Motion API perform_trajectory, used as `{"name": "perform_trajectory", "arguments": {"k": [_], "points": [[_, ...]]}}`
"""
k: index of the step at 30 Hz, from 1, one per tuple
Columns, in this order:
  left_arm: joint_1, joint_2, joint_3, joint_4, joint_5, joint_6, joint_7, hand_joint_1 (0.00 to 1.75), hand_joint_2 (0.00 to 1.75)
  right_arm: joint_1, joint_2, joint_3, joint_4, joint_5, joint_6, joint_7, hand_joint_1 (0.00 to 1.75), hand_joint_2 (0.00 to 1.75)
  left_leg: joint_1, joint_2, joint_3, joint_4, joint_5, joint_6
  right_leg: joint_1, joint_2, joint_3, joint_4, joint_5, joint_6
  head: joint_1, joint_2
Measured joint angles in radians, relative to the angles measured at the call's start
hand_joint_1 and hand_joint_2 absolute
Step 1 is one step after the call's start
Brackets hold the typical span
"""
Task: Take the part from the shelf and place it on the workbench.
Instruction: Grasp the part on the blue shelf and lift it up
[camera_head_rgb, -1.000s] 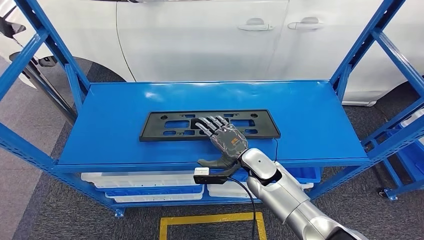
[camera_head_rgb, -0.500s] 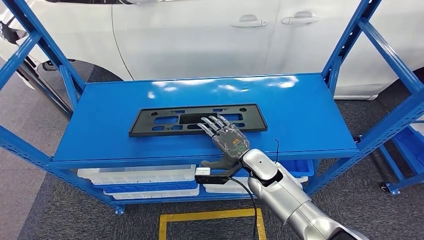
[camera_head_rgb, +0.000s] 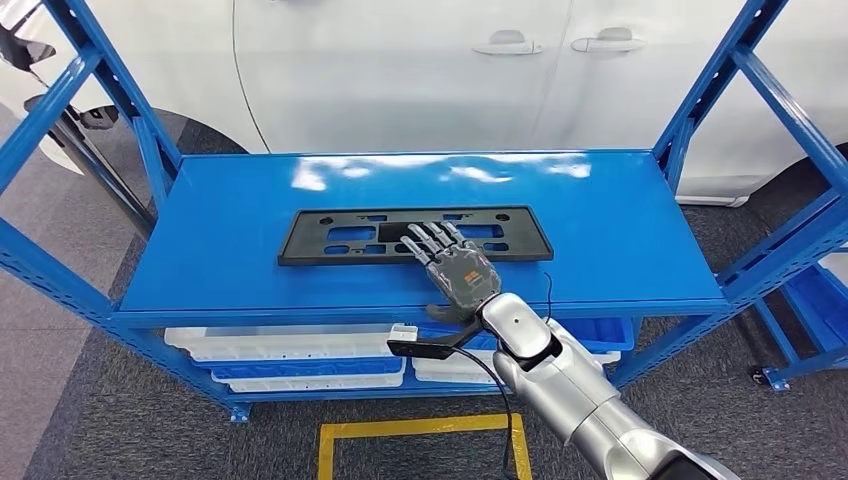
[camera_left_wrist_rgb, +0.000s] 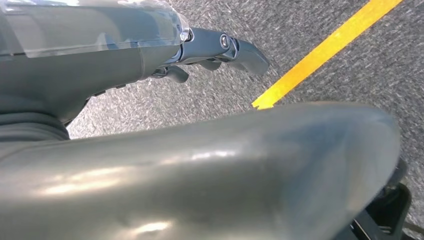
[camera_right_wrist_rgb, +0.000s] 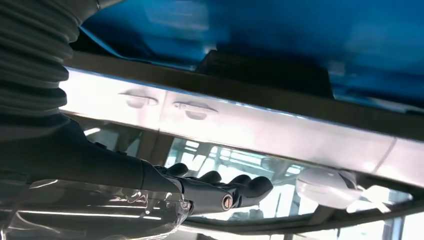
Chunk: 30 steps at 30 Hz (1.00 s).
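Note:
The part (camera_head_rgb: 340, 236) is a long flat black plastic frame with cut-outs, lying flat on the blue shelf (camera_head_rgb: 620, 230) near its middle. My right hand (camera_head_rgb: 455, 270) reaches over the shelf's front edge, fingers straight and spread, with its fingertips (camera_head_rgb: 432, 234) over the middle of the part. It holds nothing. The right wrist view has that hand (camera_right_wrist_rgb: 215, 192) with its fingers stretched out, and a dark block that looks like the part (camera_right_wrist_rgb: 265, 72) on the blue surface. My left hand (camera_left_wrist_rgb: 220, 47) hangs above grey carpet, its fingers loose and holding nothing.
A white car (camera_head_rgb: 400, 70) stands close behind the shelf. Blue uprights (camera_head_rgb: 110, 95) and slanted braces frame both ends. White and blue bins (camera_head_rgb: 290, 355) sit on the lower level. A yellow floor line (camera_head_rgb: 420, 435) lies in front, and another blue rack (camera_head_rgb: 810, 290) stands at right.
The camera has swayed, so the whole scene shifts. My right hand has moved a little further onto the shelf and over the part, and its thumb has drawn in. The part lies as before.

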Motion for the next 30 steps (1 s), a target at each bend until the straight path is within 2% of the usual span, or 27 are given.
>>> {"name": "perform_trajectory", "arguments": {"k": [1, 2, 3, 5, 6, 7, 10, 11, 13, 15, 16, 17, 18, 20, 22, 25, 27, 28, 30], "points": [[0.001, 0.000, 0.000, 0.000, 0.001, 0.000, 0.000, 0.00, 0.00, -0.002, 0.001, 0.000, 0.010, 0.014, 0.002, 0.016, 0.00, 1.75, 0.000, 0.000, -0.001, 0.001, 0.001, 0.000, -0.002, 0.000, -0.021, 0.043, -0.009, 0.003, 0.000, 0.000], [0.001, 0.000, 0.000, 0.000, 0.002, 0.000, 0.000, 0.00, 0.00, -0.004, 0.002, 0.000, 0.023, 0.026, 0.003, 0.031, 0.00, 1.75, 0.000, -0.001, -0.002, 0.002, 0.001, 0.000, -0.004, 0.000, -0.023, 0.048, 0.002, 0.004, 0.000, 0.000], [0.002, -0.001, 0.000, 0.000, 0.004, 0.000, 0.000, 0.00, 0.00, -0.010, 0.003, 0.000, 0.036, 0.036, 0.003, 0.044, 0.00, 1.75, 0.000, -0.002, -0.002, 0.005, 0.000, -0.001, -0.006, 0.000, -0.004, 0.010, 0.031, 0.005, 0.000, 0.000], [0.001, -0.003, 0.000, 0.000, 0.006, 0.000, 0.000, 0.00, 0.00, -0.029, 0.004, 0.000, 0.064, 0.049, 0.000, 0.064, 0.00, 1.75, -0.002, -0.003, -0.004, 0.013, -0.003, -0.007, -0.007, -0.001, 0.067, -0.134, 0.097, 0.001, 0.000, 0.000], [0.000, -0.003, 0.000, 0.000, 0.006, 0.000, 0.001, 0.00, 0.00, -0.040, 0.006, 0.000, 0.078, 0.054, -0.002, 0.072, 0.00, 1.75, -0.003, -0.003, -0.007, 0.017, -0.004, -0.012, -0.006, 0.000, 0.092, -0.190, 0.116, -0.004, 0.000, 0.000], [-0.001, -0.004, 0.000, 0.000, 0.007, 0.000, 0.001, 0.00, 0.00, -0.048, 0.008, 0.000, 0.093, 0.059, -0.005, 0.080, 0.00, 1.75, -0.005, -0.003, -0.009, 0.020, -0.004, -0.017, -0.004, 0.000, 0.105, -0.222, 0.123, -0.009, 0.000, 0.000], [-0.002, -0.004, 0.000, 0.000, 0.008, -0.002, 0.002, 0.00, 0.00, -0.065, 0.014, -0.001, 0.135, 0.070, -0.008, 0.097, 0.00, 1.75, -0.005, -0.003, -0.013, 0.019, -0.002, -0.034, -0.002, 0.001, 0.103, -0.232, 0.127, -0.026, 0.000, 0.000], [-0.002, -0.004, 0.000, 0.000, 0.009, -0.002, 0.003, 0.00, 0.00, -0.072, 0.017, -0.001, 0.149, 0.073, -0.008, 0.102, 0.00, 1.75, -0.004, -0.003, -0.017, 0.029, -0.011, -0.039, -0.004, 0.000, 0.103, -0.235, 0.130, -0.033, 0.000, 0.000], [-0.003, -0.004, 0.000, 0.000, 0.010, -0.002, 0.003, 0.00, 0.00, -0.086, 0.024, -0.001, 0.174, 0.079, -0.008, 0.112, 0.00, 1.75, -0.001, -0.002, -0.049, 0.103, -0.059, -0.049, -0.007, -0.001, 0.103, -0.241, 0.135, -0.044, 0.000, 0.000], [-0.003, -0.004, 0.000, 0.000, 0.011, -0.003, 0.004, 0.00, 0.00, -0.099, 0.030, -0.001, 0.204, 0.085, -0.006, 0.124, 0.00, 1.75, 0.001, -0.002, -0.108, 0.238, -0.123, -0.055, -0.005, -0.002, 0.100, -0.240, 0.137, -0.048, 0.000, 0.000], [-0.002, -0.004, 0.000, 0.000, 0.011, -0.004, 0.005, 0.00, 0.00, -0.107, 0.034, -0.001, 0.220, 0.090, -0.005, 0.131, 0.00, 1.75, 0.001, -0.002, -0.131, 0.289, -0.139, -0.057, -0.004, -0.002, 0.099, -0.240, 0.137, -0.048, 0.000, 0.000], [-0.001, -0.004, 0.000, 0.000, 0.012, -0.004, 0.006, 0.00, 0.00, -0.116, 0.037, -0.001, 0.239, 0.093, -0.006, 0.138, 0.00, 1.75, 0.001, -0.002, -0.136, 0.306, -0.136, -0.057, -0.004, -0.002, 0.099, -0.239, 0.137, -0.049, 0.000, 0.000], [-0.001, -0.004, 0.000, 0.000, 0.013, -0.004, 0.007, 0.00, 0.00, -0.125, 0.040, -0.002, 0.255, 0.096, -0.008, 0.144, 0.00, 1.75, 0.001, -0.002, -0.123, 0.281, -0.115, -0.056, -0.003, -0.002, 0.100, -0.238, 0.137, -0.048, 0.000, 0.000], [-0.002, -0.004, 0.000, 0.000, 0.015, -0.004, 0.008, 0.00, 0.00, -0.143, 0.046, -0.004, 0.286, 0.099, -0.012, 0.154, 0.00, 1.75, 0.001, -0.002, -0.053, 0.147, -0.051, -0.051, -0.003, -0.001, 0.102, -0.236, 0.136, -0.046, 0.000, 0.000], [-0.005, -0.003, 0.000, 0.000, 0.017, -0.004, 0.008, 0.00, 0.00, -0.159, 0.049, -0.008, 0.315, 0.104, -0.016, 0.169, 0.00, 1.75, -0.002, -0.003, -0.001, 0.040, -0.020, -0.040, 0.001, 0.000, 0.100, -0.234, 0.136, -0.037, 0.000, 0.000], [-0.004, -0.003, 0.000, 0.000, 0.017, -0.004, 0.009, 0.00, 0.00, -0.176, 0.052, -0.016, 0.352, 0.110, -0.022, 0.186, 0.00, 1.75, -0.004, -0.004, 0.005, 0.016, -0.015, -0.023, 0.003, 0.001, 0.096, -0.238, 0.141, -0.019, 0.000, 0.000], [-0.005, -0.004, 0.000, 0.000, 0.018, -0.004, 0.010, 0.00, 0.00, -0.183, 0.053, -0.020, 0.372, 0.112, -0.024, 0.193, 0.00, 1.75, -0.001, -0.003, 0.006, 0.008, -0.007, -0.011, 0.001, 0.002, 0.085, -0.213, 0.121, -0.010, 0.000, 0.000], [-0.005, -0.004, 0.000, 0.000, 0.018, -0.004, 0.010, 0.00, 0.00, -0.186, 0.053, -0.022, 0.382, 0.112, -0.024, 0.197, 0.00, 1.75, 0.001, -0.002, 0.005, 0.005, -0.004, -0.006, 0.000, 0.002, 0.066, -0.171, 0.094, -0.006, 0.000, 0.000], [-0.005, -0.004, 0.000, 0.000, 0.019, -0.004, 0.010, 0.00, 0.00, -0.190, 0.053, -0.025, 0.403, 0.113, -0.024, 0.203, 0.00, 1.75, 0.001, -0.001, 0.001, 0.005, -0.002, -0.002, -0.002, 0.002, 0.002, -0.033, 0.027, -0.002, 0.000, 0.000]]}}
